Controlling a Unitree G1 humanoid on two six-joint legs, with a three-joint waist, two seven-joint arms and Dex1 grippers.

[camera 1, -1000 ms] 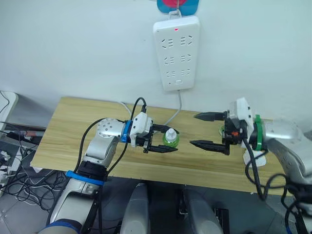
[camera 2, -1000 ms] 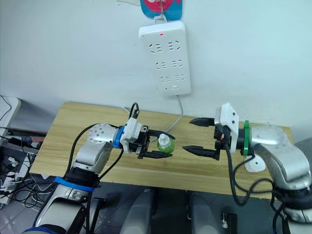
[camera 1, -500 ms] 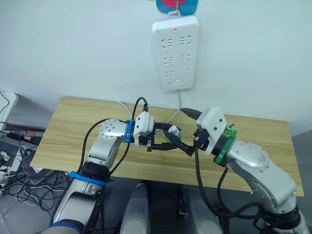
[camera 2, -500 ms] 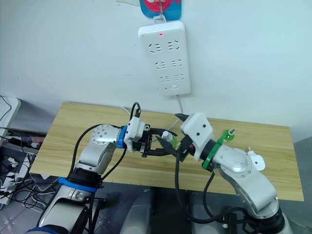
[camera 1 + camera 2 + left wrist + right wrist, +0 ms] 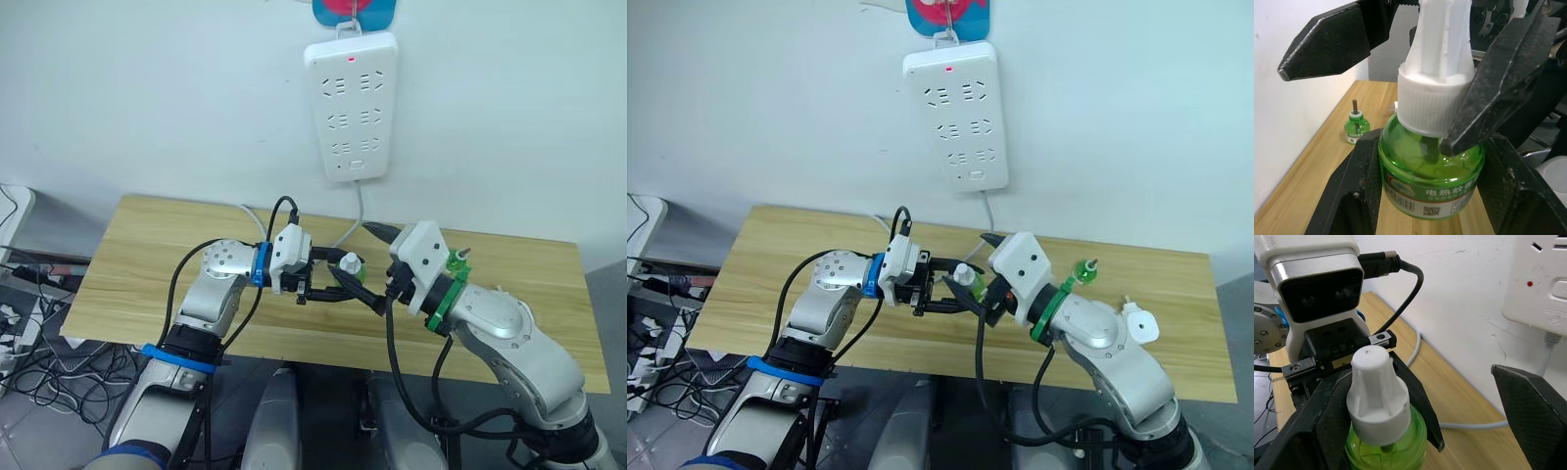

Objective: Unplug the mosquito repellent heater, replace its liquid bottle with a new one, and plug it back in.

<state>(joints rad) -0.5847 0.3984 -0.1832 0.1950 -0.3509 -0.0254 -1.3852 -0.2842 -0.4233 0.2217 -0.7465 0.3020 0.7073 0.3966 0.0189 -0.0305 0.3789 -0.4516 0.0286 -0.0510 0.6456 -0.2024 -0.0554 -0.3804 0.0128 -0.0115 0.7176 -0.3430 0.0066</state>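
At the frame's centre the left gripper [image 5: 939,291] held a green liquid bottle [image 5: 1430,166] with a white cap [image 5: 1377,387] clamped by its body, while the right gripper [image 5: 370,265] stood wide around that cap. Toward the right edge of the table [image 5: 754,264] lay the mosquito repellent heater [image 5: 1139,322], with a second green bottle [image 5: 1081,271] behind. At upper centre, a white power strip [image 5: 955,116] hung on the wall.

My left end effector [image 5: 328,278] reaches toward the middle with its two black fingers squeezed shut on the green bottle with the white cap [image 5: 1431,161]. My right arm bends in from the right. My right end effector [image 5: 370,266] points at my left one, its fingers spread wide on either side of the cap.
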